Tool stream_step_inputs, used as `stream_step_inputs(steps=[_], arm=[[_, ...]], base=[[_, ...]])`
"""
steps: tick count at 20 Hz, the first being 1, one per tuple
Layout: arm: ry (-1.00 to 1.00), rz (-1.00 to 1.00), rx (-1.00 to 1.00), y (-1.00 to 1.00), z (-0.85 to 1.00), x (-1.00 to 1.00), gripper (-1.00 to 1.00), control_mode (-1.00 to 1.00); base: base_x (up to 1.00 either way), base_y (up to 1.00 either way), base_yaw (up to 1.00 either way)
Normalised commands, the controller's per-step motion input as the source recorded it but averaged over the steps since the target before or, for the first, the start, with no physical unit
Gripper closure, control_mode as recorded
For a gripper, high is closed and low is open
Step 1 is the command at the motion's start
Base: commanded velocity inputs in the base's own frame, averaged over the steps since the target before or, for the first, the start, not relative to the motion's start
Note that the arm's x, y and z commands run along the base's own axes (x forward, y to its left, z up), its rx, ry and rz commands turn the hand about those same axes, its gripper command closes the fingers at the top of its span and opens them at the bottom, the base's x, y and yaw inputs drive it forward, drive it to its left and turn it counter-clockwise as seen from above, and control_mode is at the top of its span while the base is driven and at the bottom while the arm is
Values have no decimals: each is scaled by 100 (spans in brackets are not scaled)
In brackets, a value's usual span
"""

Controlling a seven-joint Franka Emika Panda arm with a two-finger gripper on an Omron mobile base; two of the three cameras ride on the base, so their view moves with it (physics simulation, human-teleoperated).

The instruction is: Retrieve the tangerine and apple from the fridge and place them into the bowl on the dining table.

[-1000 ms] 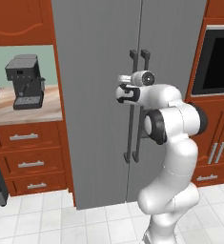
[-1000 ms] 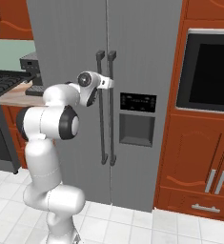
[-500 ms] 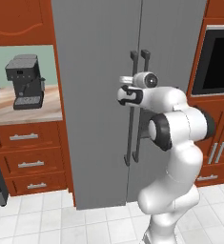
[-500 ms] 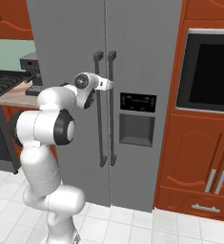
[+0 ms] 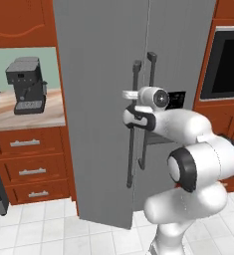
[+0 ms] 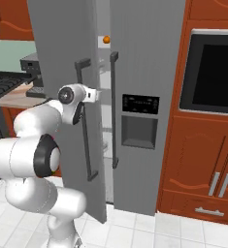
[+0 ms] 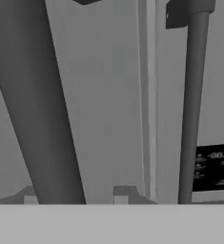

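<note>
Two fingers of the gripper [image 7: 73, 194] pinch the left door handle [image 5: 132, 124] of the fridge [image 6: 144, 58] — that door stands ajar, swung toward the arm. Through the gap, high on a far shelf, sits the tangerine [image 6: 106, 39]. A coffee machine [image 5: 27, 84] stands on the left counter.

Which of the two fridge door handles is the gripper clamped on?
The left door's handle, on the door that stands swung ajar. The gripper is shut on it; the right door's handle stands free on the closed door.
</note>
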Motion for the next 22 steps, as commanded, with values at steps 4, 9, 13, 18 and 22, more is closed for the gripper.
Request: stream_step_inputs(steps=[4,9,13,18,22], arm=[[1,0,-1,20,66,-88,100,-100],[7,0,0,7,79,-78,-100,-100],[9,0,-1,3,94,-65,-100,-100],[3,0,0,4,88,-67,-100,-100],[-15,0,2,0,47,-97,-100,-100]], base=[[0,0,0],[0,0,0],[0,0,0],[0,0,0],[0,0,0]])
